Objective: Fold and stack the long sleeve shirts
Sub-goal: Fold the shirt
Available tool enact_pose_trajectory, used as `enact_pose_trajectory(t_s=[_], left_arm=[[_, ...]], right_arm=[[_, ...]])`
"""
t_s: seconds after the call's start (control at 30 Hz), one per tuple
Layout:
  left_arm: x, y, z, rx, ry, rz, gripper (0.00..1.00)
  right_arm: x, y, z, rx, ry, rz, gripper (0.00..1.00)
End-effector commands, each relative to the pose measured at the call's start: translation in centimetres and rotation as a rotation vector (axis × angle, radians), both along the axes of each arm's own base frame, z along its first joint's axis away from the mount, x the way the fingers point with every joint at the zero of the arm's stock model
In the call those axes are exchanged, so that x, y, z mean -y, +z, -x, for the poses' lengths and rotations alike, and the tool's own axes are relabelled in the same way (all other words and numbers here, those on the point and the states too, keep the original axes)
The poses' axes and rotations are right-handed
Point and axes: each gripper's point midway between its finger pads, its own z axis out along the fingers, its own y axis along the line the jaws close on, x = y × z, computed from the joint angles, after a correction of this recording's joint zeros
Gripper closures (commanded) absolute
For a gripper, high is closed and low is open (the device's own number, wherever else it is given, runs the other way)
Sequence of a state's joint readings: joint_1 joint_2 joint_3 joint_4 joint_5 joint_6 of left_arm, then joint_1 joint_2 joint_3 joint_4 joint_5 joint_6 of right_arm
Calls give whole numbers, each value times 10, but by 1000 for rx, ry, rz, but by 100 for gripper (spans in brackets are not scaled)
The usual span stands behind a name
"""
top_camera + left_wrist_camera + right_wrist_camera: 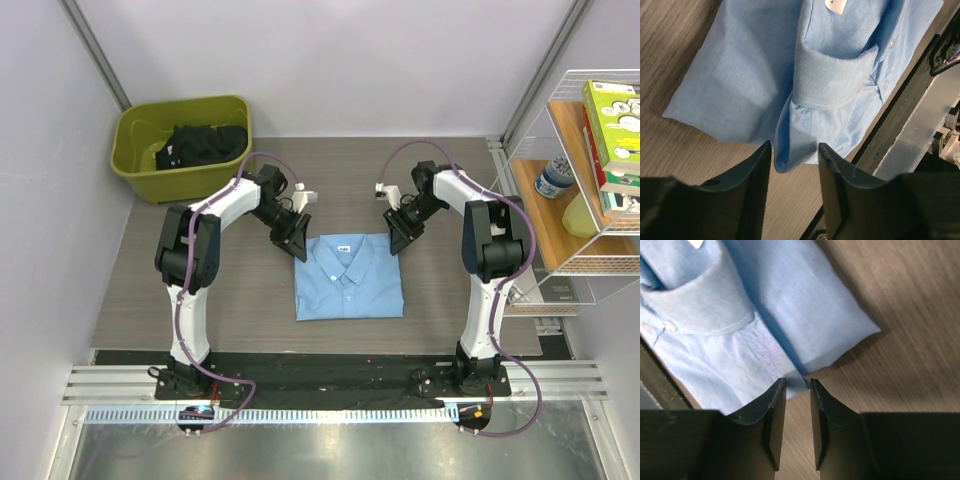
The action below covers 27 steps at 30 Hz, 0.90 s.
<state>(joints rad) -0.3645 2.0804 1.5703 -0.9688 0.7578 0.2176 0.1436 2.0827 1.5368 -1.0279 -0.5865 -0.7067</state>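
One light blue long sleeve shirt (350, 280) lies folded in a neat rectangle on the table, collar toward the far side. My left gripper (293, 238) hovers at its far left corner and my right gripper (400, 237) at its far right corner. In the left wrist view the shirt (740, 75) fills the top, and a rounded fold edge reaches between the tips of my left gripper (795, 149), whose jaws stand apart. In the right wrist view the shirt (790, 300) ends in a corner at the tips of my right gripper (797, 384). Its jaws are narrowly apart, with bare table showing between them.
A green bin (135, 165) holding dark clothes stands at the far left of the wooden table (150, 290). A wire shelf (590, 180) with boxes and a bowl is at the right edge. A black strip and metal rails run along the near edge.
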Motion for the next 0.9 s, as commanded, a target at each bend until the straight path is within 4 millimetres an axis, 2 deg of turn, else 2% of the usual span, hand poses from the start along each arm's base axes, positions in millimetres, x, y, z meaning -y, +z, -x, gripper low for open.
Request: enact_pose_trajectory(t_s=[0.0, 0.1, 0.3, 0.4, 0.47, 0.63, 0.7, 0.73, 0.77, 0.83, 0.87], left_arm=[[1, 6, -10, 48, 6, 18, 60], [-1, 9, -14, 70, 19, 17, 65], [-8, 17, -15, 84, 25, 8, 84], [-11, 28, -16, 138, 18, 18, 100], [-13, 31, -23, 194, 23, 17, 100], [-18, 13, -37, 225, 53, -20, 100], [-23, 0, -50, 254, 89, -69, 100], [-23, -2, -57, 261, 102, -85, 100], [-26, -16, -60, 240, 112, -121, 100], [-27, -19, -71, 250, 136, -146, 100], [-32, -28, -75, 258, 145, -185, 100]], right_arm=[[-16, 25, 12, -26, 37, -127, 79], [-21, 34, 13, -44, 37, -165, 99], [-23, 58, 8, -8, 20, -205, 99], [-20, 74, 4, 41, 4, -221, 99], [-19, 76, -3, 80, -1, -214, 99], [-12, 56, -34, 151, -86, -171, 99], [-14, 48, -49, 180, -117, -172, 99], [-14, 45, -52, 165, -147, -170, 99], [-15, 36, -56, 152, -157, -162, 99], [-13, 23, -62, 150, -182, -129, 99], [-13, 15, -65, 154, -187, -120, 99]])
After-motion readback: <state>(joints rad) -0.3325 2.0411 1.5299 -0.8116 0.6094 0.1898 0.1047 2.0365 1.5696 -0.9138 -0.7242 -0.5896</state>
